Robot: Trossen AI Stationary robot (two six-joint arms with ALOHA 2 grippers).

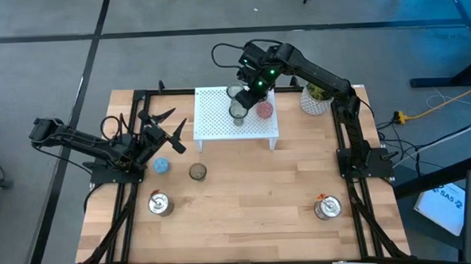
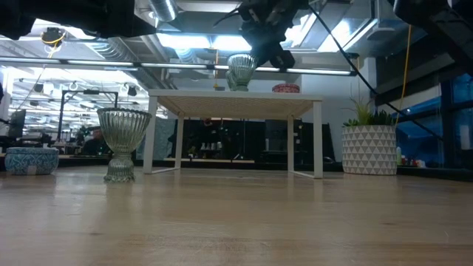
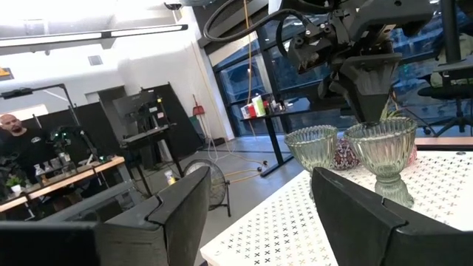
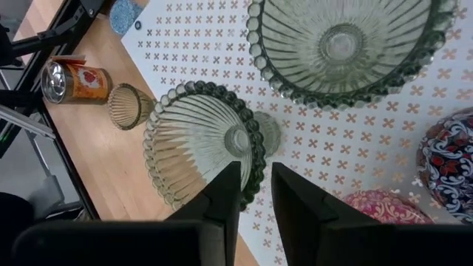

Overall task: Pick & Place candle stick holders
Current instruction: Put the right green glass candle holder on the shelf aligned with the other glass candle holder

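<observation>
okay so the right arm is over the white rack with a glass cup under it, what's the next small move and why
Probably open the right hand a little wider and lift straight up. The glass cup under it stands upright on the white rack, beside another glass cup, and the fingers sit close at its rim, so a sideways pull could tip it.

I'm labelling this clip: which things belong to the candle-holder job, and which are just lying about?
Job: rack glass holders, pink holder, purple holder, blue holder, table glass holder.
Lying about: plant pot, white rack, drink cans.
</observation>
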